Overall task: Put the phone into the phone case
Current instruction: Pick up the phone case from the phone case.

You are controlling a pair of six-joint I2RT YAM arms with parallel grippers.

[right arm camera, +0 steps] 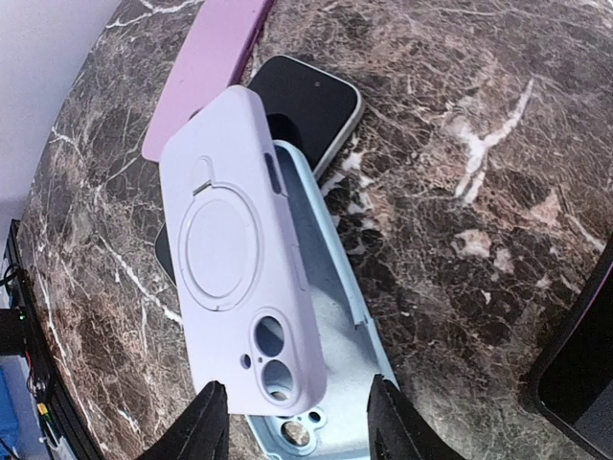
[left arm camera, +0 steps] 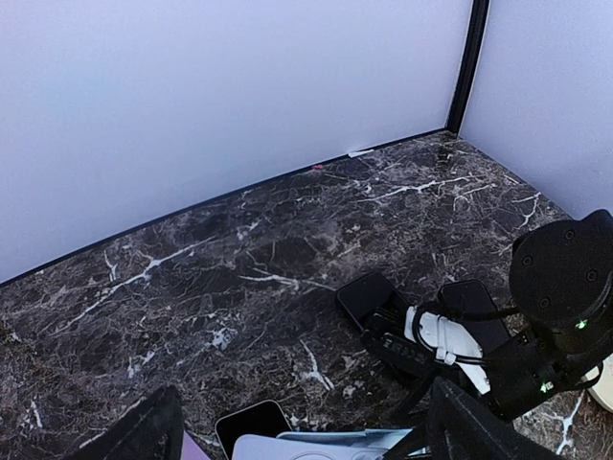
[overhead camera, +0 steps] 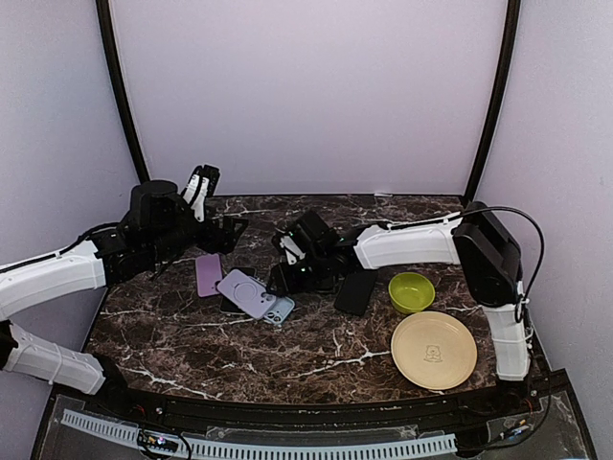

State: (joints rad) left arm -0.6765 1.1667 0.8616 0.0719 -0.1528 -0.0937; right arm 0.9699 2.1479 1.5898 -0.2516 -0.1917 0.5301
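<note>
— Lying nearest, the light blue case (right arm camera: pixel 335 326) carries the lilac case (right arm camera: pixel 239 249), which half covers the phone (right arm camera: pixel 311 105).
— The right gripper (right arm camera: pixel 297 383) and the left gripper (left arm camera: pixel 305 388) both stand spread and empty. Closing now may pinch two cases together and drag the phone aside.

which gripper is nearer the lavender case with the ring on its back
Right. The right gripper hangs over the camera end of the lavender case; the left gripper is apart, farther back.

Top camera overlooks the table (overhead camera: pixel 192 335); right wrist camera, close above, shares its lilac case (right arm camera: pixel 239 249)
</note>
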